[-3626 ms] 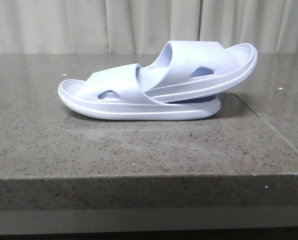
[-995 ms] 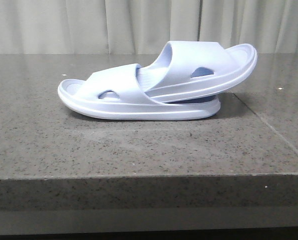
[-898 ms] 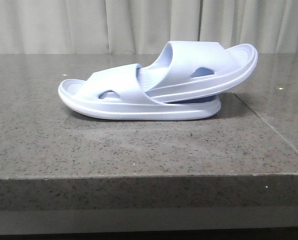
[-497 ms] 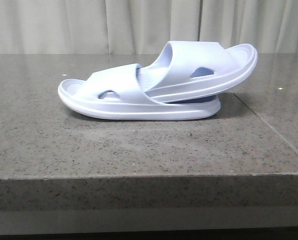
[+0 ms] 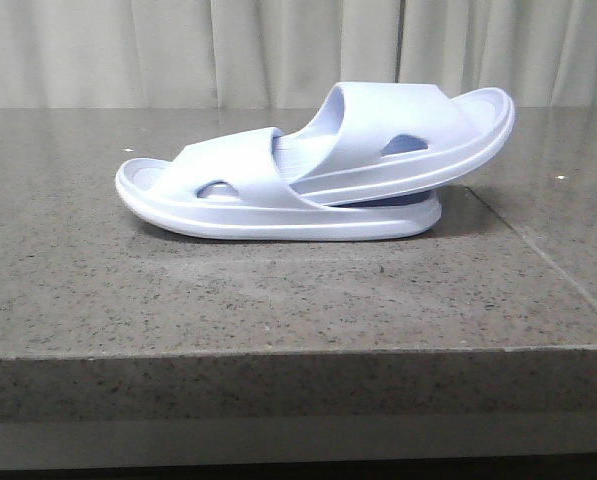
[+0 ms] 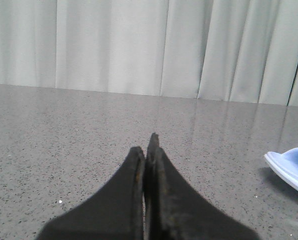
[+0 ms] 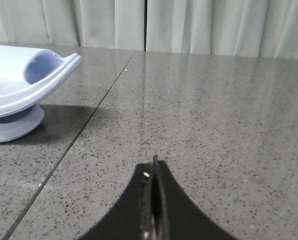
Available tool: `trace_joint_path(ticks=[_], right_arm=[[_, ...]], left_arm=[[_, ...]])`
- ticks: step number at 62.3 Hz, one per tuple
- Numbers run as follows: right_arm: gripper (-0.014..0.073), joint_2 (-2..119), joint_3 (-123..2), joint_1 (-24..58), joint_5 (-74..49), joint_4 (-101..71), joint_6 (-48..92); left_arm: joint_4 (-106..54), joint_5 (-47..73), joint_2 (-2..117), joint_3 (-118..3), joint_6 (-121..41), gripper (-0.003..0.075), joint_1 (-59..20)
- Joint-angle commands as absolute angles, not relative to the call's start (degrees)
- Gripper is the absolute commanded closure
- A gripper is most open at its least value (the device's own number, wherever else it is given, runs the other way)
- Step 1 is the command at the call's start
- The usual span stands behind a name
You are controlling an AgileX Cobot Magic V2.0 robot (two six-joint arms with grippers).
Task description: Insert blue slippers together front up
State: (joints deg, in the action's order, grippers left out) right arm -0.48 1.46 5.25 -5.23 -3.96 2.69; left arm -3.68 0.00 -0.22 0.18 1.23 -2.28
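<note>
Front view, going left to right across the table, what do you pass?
Bare speckled grey stone tabletop → pale lavender-blue foam slipper lying flat → second matching slipper tucked under its strap, tilted up to the right → dark seam line in the tabletop.

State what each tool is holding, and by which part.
Nothing is held. The left tool and right tool are both shut on nothing, apart from the slippers, which rest nested on the table.

No text, label, brand, number or sign is readable anywhere.
</note>
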Motion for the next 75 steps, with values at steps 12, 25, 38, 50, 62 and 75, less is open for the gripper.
trace_joint_path(ticks=[12,25,38,50,62,75], right_arm=[[0.0662,-1.6,1.2,4.9,2.3,-3.6,3.2],[0.0662,-1.6,1.2,4.9,2.3,-3.6,3.2],[0.0662,-1.6,1.2,4.9,2.3,-3.6,3.2],[0.0662,-1.6,1.2,4.9,2.3,-3.6,3.2],[0.0662,-1.6,1.2,3.2,2.3,-3.6,3.2],[0.0662,-1.6,1.2,2.0,2.3,-3.6,3.2]], left_arm=[[-3.6,-4.5,-1.1,0.5,1.2,0.0741,-2.1],[-3.6,-4.5,-1.1,0.5,1.2,0.0741,-2.1],[-3.6,-4.5,-1.1,0.5,1.2,0.0741,-2.1],[-3.6,-4.5,-1.1,0.5,1.2,0.0741,-2.1],[-3.6,-4.5,-1.1,0.5,1.2,0.0741,-2.1],[-3.6,-4.5,-1.1,0.5,1.2,0.0741,-2.1]])
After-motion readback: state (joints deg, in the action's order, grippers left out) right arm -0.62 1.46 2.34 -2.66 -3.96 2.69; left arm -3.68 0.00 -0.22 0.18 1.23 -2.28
